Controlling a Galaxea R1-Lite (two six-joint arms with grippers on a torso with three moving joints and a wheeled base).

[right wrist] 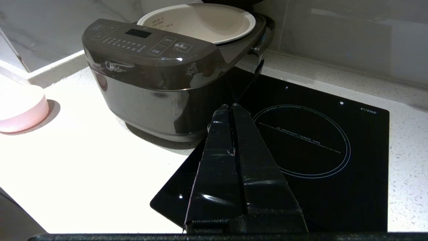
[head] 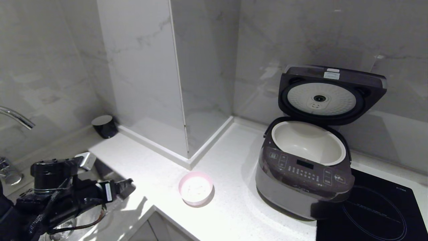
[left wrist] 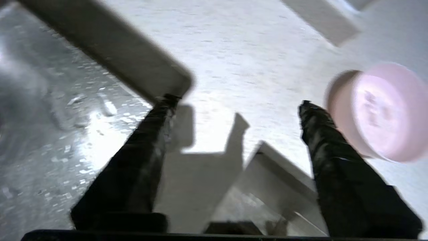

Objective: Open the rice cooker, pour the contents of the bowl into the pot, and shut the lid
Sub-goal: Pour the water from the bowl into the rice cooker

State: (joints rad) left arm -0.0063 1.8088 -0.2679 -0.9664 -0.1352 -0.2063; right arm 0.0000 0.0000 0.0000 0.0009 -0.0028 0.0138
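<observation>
Left claw point(left wrist: 235, 103) agape near bowl point(left wrist: 384, 112)

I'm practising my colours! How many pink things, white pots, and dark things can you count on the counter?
Pink: 1, the bowl
White: 1, the pot
Dark: 3, the rice cooker, the hob, the small round cup
Total: 5

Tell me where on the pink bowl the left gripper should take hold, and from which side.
Grip the bowl at its thin rim on the side facing the left gripper, one finger inside, one outside. It stands upright with its mouth open, the whitish contents lie low, and the rice cooker blocks the other side. A judgement only.
</observation>
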